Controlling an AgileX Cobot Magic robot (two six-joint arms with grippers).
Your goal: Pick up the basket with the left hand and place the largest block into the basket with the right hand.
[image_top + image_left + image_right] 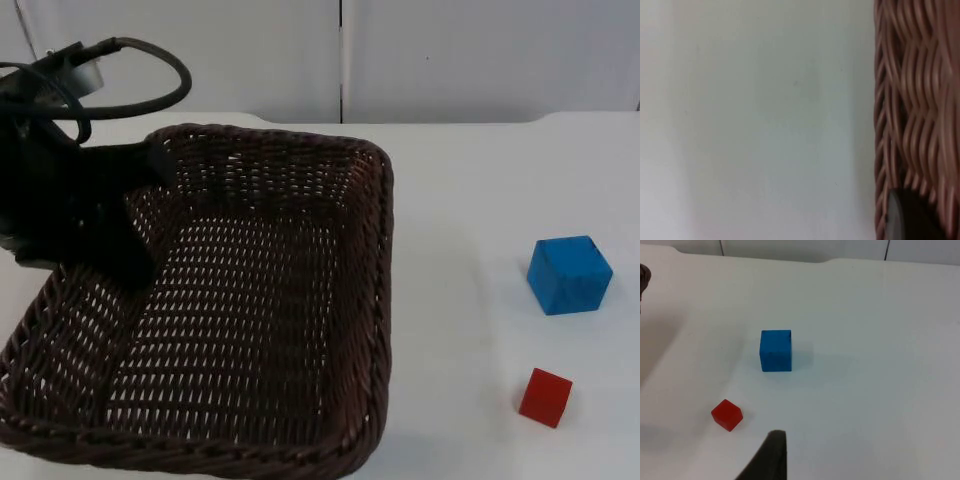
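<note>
1. Gripping looks the likeliest reading on the left: the left gripper (140, 215) sits at the far-left wall of the basket (370, 300), placed to lift it by the rim, though I cannot tell how its jaws stand.
2. Lying well apart from the basket on the white surface (460, 180), the blue block (569, 275), clearly the largest, and the small red block (545, 397) are left open to the right arm.
3. The left wrist view adds the basket's wicker wall (910, 100) close beside a fingertip (905, 220).
4. The right wrist view looks down on the blue block (776, 350) and red block (727, 415); the right gripper (771, 460) hovers back from both, holding nothing, its jaw state unreadable.
</note>
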